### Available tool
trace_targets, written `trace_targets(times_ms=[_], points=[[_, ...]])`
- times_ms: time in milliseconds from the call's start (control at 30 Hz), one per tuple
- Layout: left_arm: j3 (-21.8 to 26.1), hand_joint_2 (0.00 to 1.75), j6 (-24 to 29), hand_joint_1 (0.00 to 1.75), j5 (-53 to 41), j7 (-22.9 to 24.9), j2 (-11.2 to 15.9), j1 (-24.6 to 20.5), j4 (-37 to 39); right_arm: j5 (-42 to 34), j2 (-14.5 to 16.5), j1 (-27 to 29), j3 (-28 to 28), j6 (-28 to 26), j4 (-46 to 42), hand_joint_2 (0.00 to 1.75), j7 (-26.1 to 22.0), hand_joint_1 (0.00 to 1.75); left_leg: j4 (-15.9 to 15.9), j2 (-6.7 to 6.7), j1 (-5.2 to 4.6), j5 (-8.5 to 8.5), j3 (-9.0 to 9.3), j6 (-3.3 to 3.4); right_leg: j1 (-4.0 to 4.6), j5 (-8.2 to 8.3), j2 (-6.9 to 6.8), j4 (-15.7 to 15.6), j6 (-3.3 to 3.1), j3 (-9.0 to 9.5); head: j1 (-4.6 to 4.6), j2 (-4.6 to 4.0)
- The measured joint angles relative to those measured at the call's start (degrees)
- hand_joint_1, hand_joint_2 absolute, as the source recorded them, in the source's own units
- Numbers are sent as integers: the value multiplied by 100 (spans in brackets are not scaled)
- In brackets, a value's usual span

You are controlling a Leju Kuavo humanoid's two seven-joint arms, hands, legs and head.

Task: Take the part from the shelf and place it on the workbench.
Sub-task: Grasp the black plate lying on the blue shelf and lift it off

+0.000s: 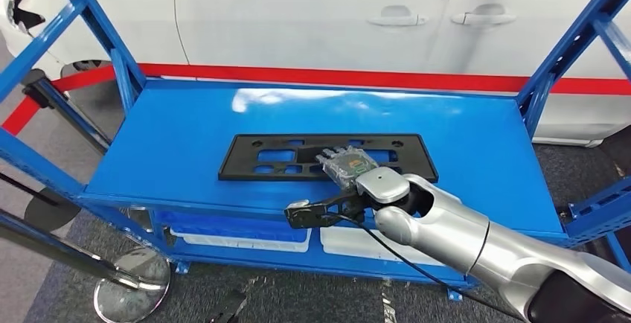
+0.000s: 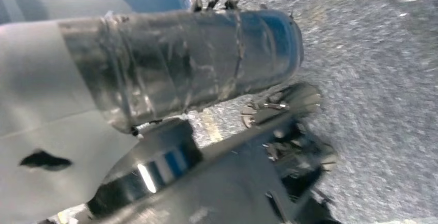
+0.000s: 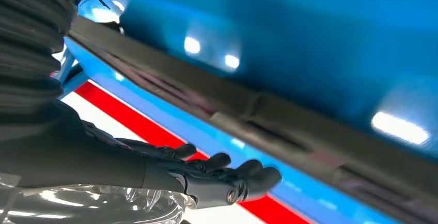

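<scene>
The part (image 1: 238, 159) is a flat black rectangular frame with cut-outs, lying on the blue shelf top (image 1: 171, 129). My right hand (image 1: 346, 165), wrapped in clear plastic, reaches in from the lower right and hovers over the part's front edge, right of its middle. In the right wrist view its dark fingers (image 3: 227, 175) are stretched out with nothing in them, close to the long dark part (image 3: 268, 115) on the glossy blue shelf (image 3: 289, 38). My left hand (image 2: 191, 64) hangs over grey carpet, and how its fingers stand is unclear.
A white car (image 1: 320, 18) stands close behind the shelf, behind a red barrier belt (image 1: 357, 77). Blue uprights (image 1: 111, 48) rise at the shelf's corners. White bins (image 1: 245, 237) sit on the lower level. A chrome stanchion base (image 1: 134, 286) stands at the lower left.
</scene>
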Motion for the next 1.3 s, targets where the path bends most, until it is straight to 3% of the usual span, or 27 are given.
trace_targets(times_ms=[67, 100, 167, 233, 267, 333, 400, 500, 567, 633, 700, 733, 767, 800, 867, 933, 1033, 1100, 1133, 1200, 1233, 1267, 1300], points=[[1, 0, 0, 0, 17, -13, -4, 19, 0, -37, -1, -17, 31, 26, 41, 175, 16, 0, -107, 14, 30, 42, 81, 31, 6, -113, -3, 115, 54, -31, 13, 0], [2, 0, 3, 0, 22, -30, -7, 17, 1, -56, -2, -28, 39, 29, 62, 175, 32, 0, -152, 22, 44, 57, 116, 45, 8, -248, -6, 345, 71, -133, 21, 0], [4, 0, 7, 0, 2, -84, -13, 7, 1, -105, -2, -19, 67, 25, 111, 175, 69, 0, -160, 26, 37, 46, 134, 73, 2, -565, -12, 1066, 92, -486, 31, 0], [4, 0, 6, 0, -50, -153, -22, -6, 1, -136, -2, 33, 110, -9, 177, 175, 85, 0, -138, 20, 29, 26, 134, 91, 1, -625, -13, 1506, 110, -747, 32, 1], [4, 0, 3, 0, -76, -184, -30, -14, 1, -130, -2, 55, 133, -55, 217, 175, 86, 0, -120, 13, 27, 13, 134, 91, 0, -508, -15, 1441, 112, -744, 32, 1], [4, 0, -9, 0, -109, -216, -52, -42, -1, -51, -2, 70, 159, -296, 304, 175, 79, 0, -57, -3, 26, -30, 128, 67, 1, -124, -25, 737, 88, -438, 33, 1], [4, 0, -26, 0, -126, -229, -75, -81, -1, 100, 9, 74, 166, -717, 401, 175, 64, 0, 22, -16, 6, -75, 96, 19, 13, 73, -31, 160, 52, -165, 27, 0], [4, 0, -57, 0, -149, -214, -90, -116, -1, 341, 26, 96, 166, -1377, 544, 175, 57, 0, 45, -19, -12, -80, 72, -53, 16, 96, -20, 54, -12, -123, 23, 0], [4, 0, -83, 0, -159, -187, -92, -118, -1, 456, 26, 105, 156, -1703, 613, 175, 70, 0, 160, -9, -6, -181, 27, -124, -13, 121, -21, 23, -64, -108, 11, 0], [4, 0, -111, 0, -165, -158, -99, -116, -1, 553, 26, 108, 129, -1960, 649, 175, 85, 0, 654, 1, 22, -477, -178, -202, -39, 134, -28, 7, -92, -95, -15, 0], [4, 0, -133, 0, -168, -137, -115, -107, -1, 625, 23, 126, 105, -2132, 676, 175, 110, 0, 1374, 5, 59, -786, -491, -257, -43, 134, -34, 9, -99, -96, -25, 0], [3, 0, -139, 0, -169, -131, -124, -99, -1, 656, 22, 143, 97, -2184, 688, 175, 136, 0, 1591, 6, 74, -835, -589, -273, -45, 133, -35, 10, -99, -95, -25, 0], [3, 0, -143, 0, -170, -127, -130, -92, -1, 680, 19, 163, 88, -2222, 695, 175, 164, 0, 1604, 7, 84, -781, -592, -280, -48, 133, -33, 11, -98, -94, -25, 0], [2, 0, -146, 0, -171, -125, -132, -89, -1, 702, 17, 181, 73, -2255, 699, 175, 194, 0, 1390, 7, 91, -629, -486, -278, -53, 131, -29, 12, -95, -89, -25, 0], [2, 0, -154, 0, -172, -125, -133, -93, -1, 732, 14, 196, 17, -2308, 700, 175, 259, 0, 598, 7, 94, -277, -83, -257, -60, 124, -18, 10, -76, -76, -25, 0], [2, 0, -160, 0, -173, -126, -140, -103, -1, 762, 6, 194, -57, -2321, 702, 175, 313, 0, 65, 1, 64, -147, 186, -207, -57, 128, -8, -2, -19, -79, -22, 0], [-3, 0, -177, 0, -172, -129, -173, -105, -1, 784, -3, 194, -129, -2136, 709, 175, 334, 0, -29, -4, 40, -143, 218, -105, -53, 148, -3, -44, 87, -83, -16, 0], [-7, 0, -187, 0, -166, -138, -186, -112, -1, 740, -9, 186, -170, -1804, 723, 175, 318, 0, -86, 6, 62, -106, 241, -24, -51, 17, -11, 115, 136, -155, -6, 0], [-8, 0, -190, 0, -161, -143, -190, -120, -1, 693, -11, 181, -183, -1584, 735, 175, 297, 0, -112, 10, 73, -90, 251, 13, -47, -125, -16, 345, 149, -258, 1, 1], [-9, 0, -191, 0, -139, -152, -196, -133, -1, 569, -13, 208, -185, -1141, 774, 175, 243, 0, -114, 12, 62, -88, 247, 49, -42, -468, -22, 1098, 155, -603, 3, 1], [-9, 0, -190, 0, -120, -154, -201, -135, -1, 524, -13, 242, -181, -1002, 798, 175, 223, 0, -110, 11, 56, -91, 245, 57, -41, -557, -22, 1406, 156, -752, 3, 1], [-9, 0, -187, 0, -102, -155, -205, -134, -1, 492, -13, 276, -178, -925, 822, 175, 209, 0, -102, 9, 52, -96, 244, 62, -42, -547, -23, 1544, 155, -825, 3, 0], [-9, 0, -182, 0, -86, -155, -210, -133, -1, 477, -13, 298, -177, -911, 848, 175, 199, 0, -88, 5, 50, -104, 244, 63, -44, -424, -25, 1429, 148, -777, 3, 1]])
